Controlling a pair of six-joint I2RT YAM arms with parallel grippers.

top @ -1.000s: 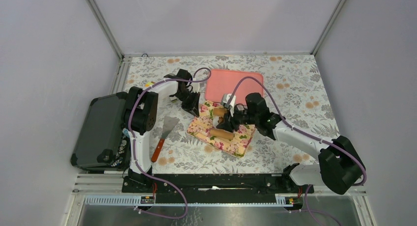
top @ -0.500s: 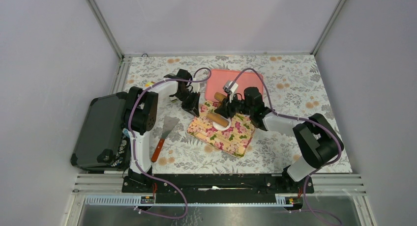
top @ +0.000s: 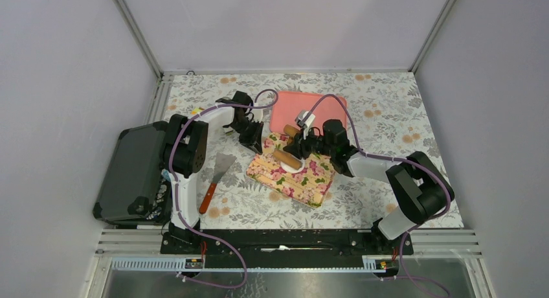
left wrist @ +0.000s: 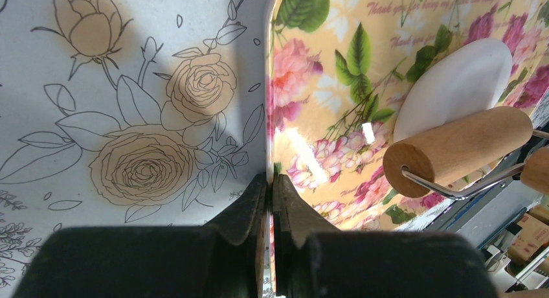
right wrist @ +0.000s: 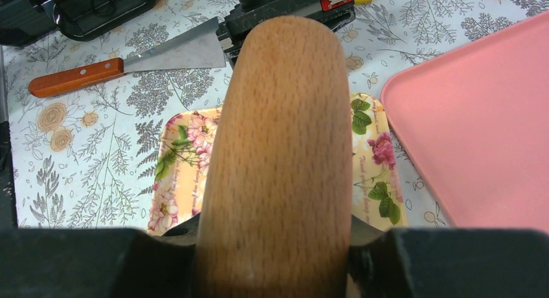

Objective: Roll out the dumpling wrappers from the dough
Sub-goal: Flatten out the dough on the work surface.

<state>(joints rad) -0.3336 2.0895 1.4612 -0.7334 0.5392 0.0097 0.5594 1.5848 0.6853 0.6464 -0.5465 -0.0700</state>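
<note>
The dough lies as a flattened white patch on the floral tray at the middle of the overhead view, partly under the rolling pin. The step in hand looks to be rolling it thinner. To do that well, the pin should press evenly and cross the whole patch in short strokes, changing direction so the sheet spreads round rather than long, and it should stop short of the tray's rim. The tray needs holding flat so it does not slide on the surface under the push. The right arm reaches in from the lower right, wrist low and turned toward the centre, its jaws clamped on the pin's wooden handle. The left arm stretches up and across from the left, its jaws pressed together on the tray's upper-left edge.
</note>
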